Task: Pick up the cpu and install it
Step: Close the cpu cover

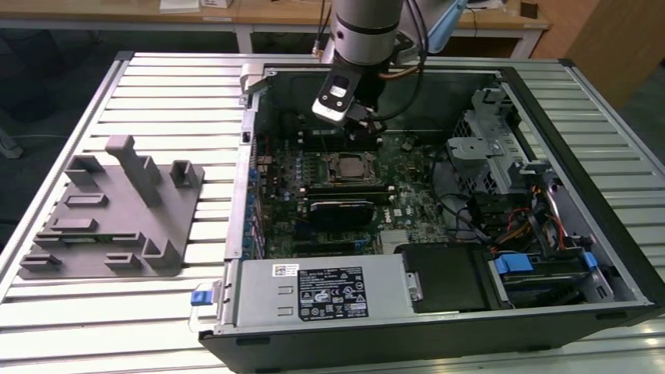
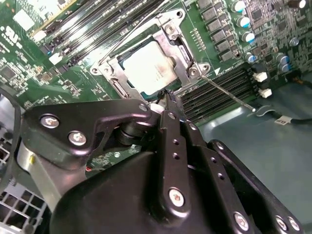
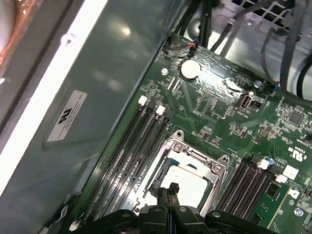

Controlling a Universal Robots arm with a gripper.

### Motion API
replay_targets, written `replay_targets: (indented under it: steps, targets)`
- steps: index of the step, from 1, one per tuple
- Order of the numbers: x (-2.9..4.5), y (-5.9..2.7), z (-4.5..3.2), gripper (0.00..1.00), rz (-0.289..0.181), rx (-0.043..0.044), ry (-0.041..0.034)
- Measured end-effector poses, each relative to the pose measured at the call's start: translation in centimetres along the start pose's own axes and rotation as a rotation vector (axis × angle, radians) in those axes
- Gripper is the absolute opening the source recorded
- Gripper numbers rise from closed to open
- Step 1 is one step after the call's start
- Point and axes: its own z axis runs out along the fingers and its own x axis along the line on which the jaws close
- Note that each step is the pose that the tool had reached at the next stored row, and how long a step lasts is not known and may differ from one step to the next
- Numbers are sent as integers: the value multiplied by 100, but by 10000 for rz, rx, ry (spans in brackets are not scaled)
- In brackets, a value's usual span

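The cpu (image 2: 148, 66) has a smudged, pale metal top with a satin shine, and the frame (image 2: 184, 48) round it is polished metal plate. The pincer (image 2: 167, 94) is matt black, whether plastic or coated metal cannot be told, with shiny steel screws (image 2: 176, 196). The board (image 3: 219, 107) is glossy green lacquer. The case wall (image 3: 97, 73) is dull grey sheet metal with soft reflections and bears a pale paper-like sticker (image 3: 66, 114). The counter (image 1: 156, 86) is ribbed pale metal, satin. The tray (image 1: 114, 226) is matt grey plastic.
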Motion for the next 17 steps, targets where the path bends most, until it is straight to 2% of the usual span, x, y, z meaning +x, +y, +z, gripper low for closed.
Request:
replay_targets:
  steps: [17]
  targets:
    - [0, 0, 3, 11, -1843, 101, 60]
